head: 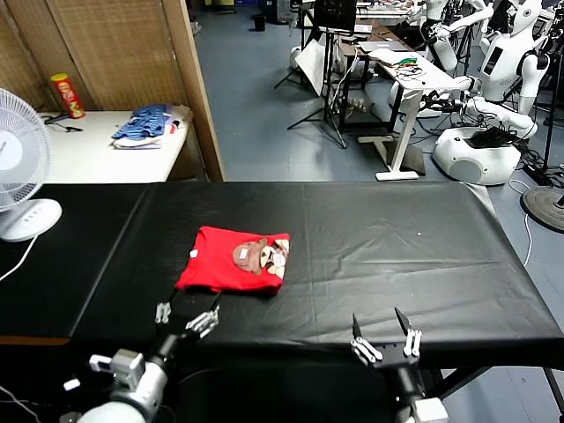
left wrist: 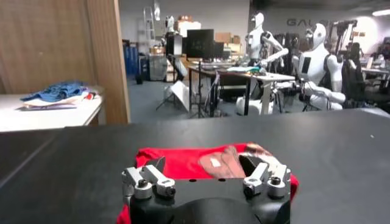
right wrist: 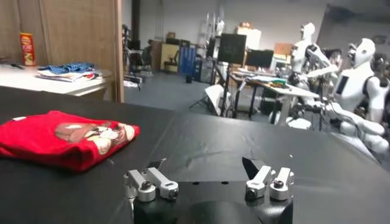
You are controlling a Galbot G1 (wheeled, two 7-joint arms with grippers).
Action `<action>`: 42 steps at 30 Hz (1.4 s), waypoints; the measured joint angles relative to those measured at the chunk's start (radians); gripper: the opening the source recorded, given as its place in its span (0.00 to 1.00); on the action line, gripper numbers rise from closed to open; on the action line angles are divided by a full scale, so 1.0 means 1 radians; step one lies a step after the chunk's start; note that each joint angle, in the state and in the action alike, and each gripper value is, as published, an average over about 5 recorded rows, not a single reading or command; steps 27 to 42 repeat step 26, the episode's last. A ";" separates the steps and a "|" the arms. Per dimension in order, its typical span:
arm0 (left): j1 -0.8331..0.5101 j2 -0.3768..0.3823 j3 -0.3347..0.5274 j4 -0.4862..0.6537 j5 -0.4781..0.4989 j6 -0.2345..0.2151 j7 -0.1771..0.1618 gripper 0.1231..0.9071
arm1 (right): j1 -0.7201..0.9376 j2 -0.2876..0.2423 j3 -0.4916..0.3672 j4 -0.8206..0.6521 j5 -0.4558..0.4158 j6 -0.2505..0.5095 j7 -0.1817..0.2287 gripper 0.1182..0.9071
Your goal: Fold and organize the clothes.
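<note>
A black-covered desk (head: 370, 238) fills the head view, with a workshop of stands, monitors and white robots behind it.

At the desk's far left edge stands a white electric fan (head: 19, 167). Behind that end, on a separate white side table (head: 97, 150), sit a red and yellow snack tube (head: 67, 95) and a blue striped pile of clothes (head: 145, 125).

Left of the desk's middle, nearer the front edge than the back, lies the red T-shirt (head: 233, 259), folded into a compact rectangle. Its cartoon face print, in brown, white and tan, faces up on the half toward the desk's right end.

Just in front of the shirt's front left corner is the left pincer (head: 187, 315), at the desk's front edge. Its fingers are spread wide and hold nothing. In the left wrist view the shirt sits directly beyond them, very close; whether they touch it cannot be told.

Further right along the front edge, well apart from the shirt, is the right pincer (head: 384, 337). Its fingers also stand wide apart and empty, above bare black cloth.
</note>
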State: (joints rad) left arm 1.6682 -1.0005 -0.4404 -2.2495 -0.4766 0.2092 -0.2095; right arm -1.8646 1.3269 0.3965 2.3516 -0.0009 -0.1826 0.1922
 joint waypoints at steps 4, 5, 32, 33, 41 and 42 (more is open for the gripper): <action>0.077 0.003 -0.026 -0.029 -0.017 -0.003 -0.011 0.86 | -0.068 0.008 -0.004 0.035 -0.006 -0.013 0.031 0.86; 0.095 0.002 -0.033 -0.037 -0.027 0.000 -0.020 0.86 | -0.081 0.009 -0.007 0.039 -0.006 -0.017 0.038 0.86; 0.171 -0.002 -0.086 -0.091 -0.108 0.073 -0.069 0.86 | -0.183 0.022 -0.027 -0.001 -0.001 0.000 0.069 0.86; 0.171 -0.002 -0.086 -0.091 -0.108 0.073 -0.069 0.86 | -0.183 0.022 -0.027 -0.001 -0.001 0.000 0.069 0.86; 0.171 -0.002 -0.086 -0.091 -0.108 0.073 -0.069 0.86 | -0.183 0.022 -0.027 -0.001 -0.001 0.000 0.069 0.86; 0.171 -0.002 -0.086 -0.091 -0.108 0.073 -0.069 0.86 | -0.183 0.022 -0.027 -0.001 -0.001 0.000 0.069 0.86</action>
